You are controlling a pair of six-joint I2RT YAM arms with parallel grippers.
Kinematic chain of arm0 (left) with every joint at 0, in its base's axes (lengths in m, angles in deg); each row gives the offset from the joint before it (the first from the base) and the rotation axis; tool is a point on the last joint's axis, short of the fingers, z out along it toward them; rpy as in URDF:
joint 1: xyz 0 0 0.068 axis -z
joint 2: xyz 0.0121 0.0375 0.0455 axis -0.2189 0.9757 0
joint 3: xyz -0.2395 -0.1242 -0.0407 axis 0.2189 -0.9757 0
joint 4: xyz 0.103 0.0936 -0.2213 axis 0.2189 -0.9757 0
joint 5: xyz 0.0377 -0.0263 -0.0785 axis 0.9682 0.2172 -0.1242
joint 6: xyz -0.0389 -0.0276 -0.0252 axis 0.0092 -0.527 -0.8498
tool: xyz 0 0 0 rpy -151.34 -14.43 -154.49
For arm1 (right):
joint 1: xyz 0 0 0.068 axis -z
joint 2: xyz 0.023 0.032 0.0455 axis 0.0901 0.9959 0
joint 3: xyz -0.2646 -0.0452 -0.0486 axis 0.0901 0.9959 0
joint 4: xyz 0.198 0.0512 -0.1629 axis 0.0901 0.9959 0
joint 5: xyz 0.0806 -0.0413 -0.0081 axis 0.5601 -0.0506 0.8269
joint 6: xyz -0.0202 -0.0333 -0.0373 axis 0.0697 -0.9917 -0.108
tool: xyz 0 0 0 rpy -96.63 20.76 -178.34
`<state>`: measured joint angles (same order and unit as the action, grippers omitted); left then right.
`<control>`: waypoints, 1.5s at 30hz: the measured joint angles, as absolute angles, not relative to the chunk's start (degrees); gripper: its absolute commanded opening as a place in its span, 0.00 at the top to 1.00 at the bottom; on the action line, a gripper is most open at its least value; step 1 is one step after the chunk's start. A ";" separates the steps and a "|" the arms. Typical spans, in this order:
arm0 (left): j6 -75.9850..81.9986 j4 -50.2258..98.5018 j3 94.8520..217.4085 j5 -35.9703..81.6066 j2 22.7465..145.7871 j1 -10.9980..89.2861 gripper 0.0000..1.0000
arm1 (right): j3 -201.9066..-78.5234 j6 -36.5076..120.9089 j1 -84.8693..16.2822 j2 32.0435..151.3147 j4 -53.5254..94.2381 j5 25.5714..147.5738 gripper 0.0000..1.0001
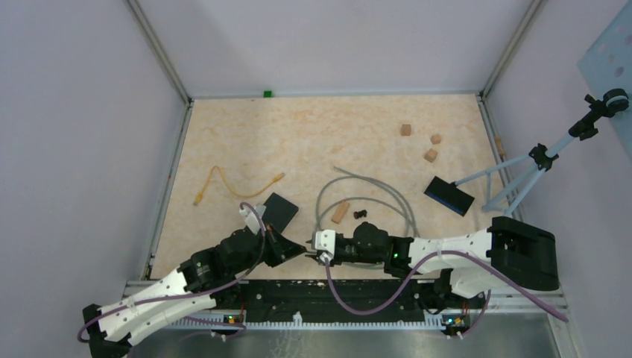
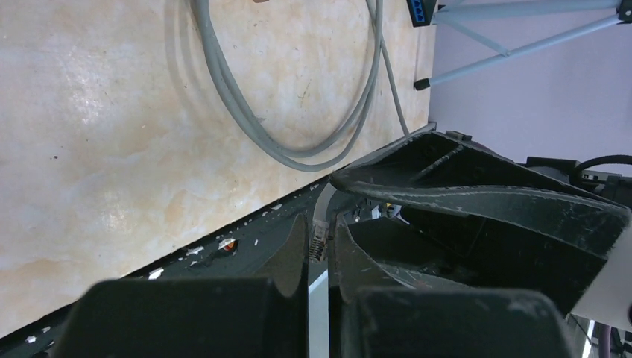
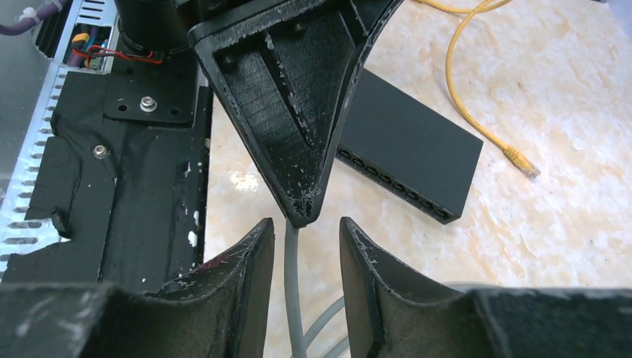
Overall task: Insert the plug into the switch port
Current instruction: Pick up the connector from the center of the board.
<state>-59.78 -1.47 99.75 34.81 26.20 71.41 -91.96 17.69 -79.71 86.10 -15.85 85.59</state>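
The clear plug (image 2: 319,233) on the end of the grey cable (image 2: 298,153) is pinched between my left gripper's (image 2: 320,250) shut fingers, above the black rail at the table's near edge. My right gripper (image 3: 305,222) faces the left one tip to tip, its jaws open, and the grey cable (image 3: 293,298) runs down between them untouched. The black switch (image 3: 410,145) lies flat just beyond, its row of ports (image 3: 395,188) facing my right gripper. From above, both grippers (image 1: 307,250) meet in front of the switch (image 1: 280,211).
A yellow cable (image 1: 223,183) lies left of the switch. A second dark box with a blue face (image 1: 449,195), a tripod (image 1: 536,160), three wooden blocks (image 1: 431,147), a small wooden peg (image 1: 340,212) and a black clip (image 1: 361,215) sit to the right. The grey cable loops (image 1: 365,200) mid-table.
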 measured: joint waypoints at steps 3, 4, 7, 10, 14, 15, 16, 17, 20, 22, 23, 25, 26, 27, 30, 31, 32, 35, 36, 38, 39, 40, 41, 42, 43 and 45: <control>-59.13 -1.49 100.17 34.30 26.20 71.41 1.00 | -91.54 18.09 -79.60 86.10 -15.70 85.61 0.63; -58.91 -1.52 100.36 34.19 26.20 71.41 1.00 | -91.54 18.15 -79.53 86.10 -15.66 85.61 0.63; -58.12 -1.47 101.17 33.63 26.20 71.41 1.00 | -91.41 18.63 -79.19 86.08 -15.70 85.76 0.66; -56.90 -1.41 101.57 33.17 26.20 71.41 1.00 | -90.47 19.11 -78.60 85.95 -15.72 86.00 0.71; -55.13 -0.90 101.81 32.60 26.20 71.41 1.00 | -89.42 19.97 -78.00 84.97 -15.37 86.70 0.75; -54.60 -0.71 101.92 32.51 26.20 71.41 1.00 | -89.31 20.14 -77.96 84.64 -15.35 86.85 0.74; -54.27 -0.53 102.00 32.38 26.20 71.41 1.00 | -89.29 20.27 -77.85 84.40 -15.35 87.14 0.72; -54.12 -0.42 102.07 32.36 26.20 71.41 1.00 | -89.29 20.49 -77.76 84.14 -15.37 87.29 0.70; -53.25 0.04 102.14 31.66 26.25 71.41 1.00 | -89.29 20.71 -77.63 83.59 -15.51 87.77 0.67; -52.87 0.36 102.14 30.96 26.29 71.41 1.00 | -89.29 20.93 -77.61 83.48 -15.53 88.06 0.68; -52.70 0.71 102.14 30.57 26.38 71.41 1.00 | -89.29 21.06 -77.61 83.48 -15.61 88.17 0.70; -52.39 1.17 102.16 30.17 26.58 71.41 1.00 | -89.29 21.19 -77.61 83.48 -15.79 88.32 0.75; -52.18 1.43 102.16 30.06 26.64 71.41 1.00 | -89.29 21.36 -77.59 83.48 -15.85 88.52 0.76; -51.91 1.54 102.16 30.00 26.64 71.41 1.00 | -89.29 21.52 -77.57 83.48 -15.88 88.69 0.76; -51.43 1.96 102.16 29.89 26.62 71.41 1.00 | -89.29 21.80 -77.39 83.46 -15.99 89.43 0.76; -51.37 2.02 102.16 29.82 26.62 71.41 1.00 | -89.29 21.91 -77.37 83.46 -16.01 89.52 0.76; -51.28 2.05 102.16 29.78 26.62 71.41 1.00 | -89.29 22.02 -77.35 83.46 -16.03 89.61 0.76; -51.24 2.22 102.16 29.43 26.62 71.41 1.00 | -89.29 22.17 -77.35 83.33 -16.05 89.87 0.73; -51.24 2.31 102.16 29.36 26.62 71.41 1.00 | -89.29 22.24 -77.35 83.26 -16.07 89.91 0.71; -51.24 2.33 102.16 29.17 26.60 71.41 1.00 | -89.29 22.57 -77.35 82.91 -16.10 90.05 0.69; -51.24 2.33 102.16 29.15 26.58 71.41 1.00 | -89.29 22.63 -77.35 82.69 -16.14 90.07 0.69; -51.26 2.31 102.16 29.15 26.47 71.41 1.00 | -89.29 22.70 -77.35 82.41 -16.18 90.16 0.69; -51.26 2.29 102.16 29.15 26.23 71.41 1.00 | -89.29 22.87 -77.35 82.02 -16.23 90.22 0.69; -51.26 2.29 102.16 29.15 25.90 71.41 1.00 | -89.29 23.05 -77.33 81.58 -16.27 90.24 0.69; -51.26 2.29 102.16 29.15 25.53 71.41 1.00 | -89.29 23.14 -77.28 81.21 -16.36 90.31 0.69; -51.26 2.29 102.16 29.15 24.78 71.41 1.00 | -89.29 23.29 -77.15 80.57 -16.90 90.46 0.70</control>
<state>-51.26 2.29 102.16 29.15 24.78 71.41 -89.29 23.29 -77.15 80.57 -16.90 90.46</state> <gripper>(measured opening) 0.059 0.309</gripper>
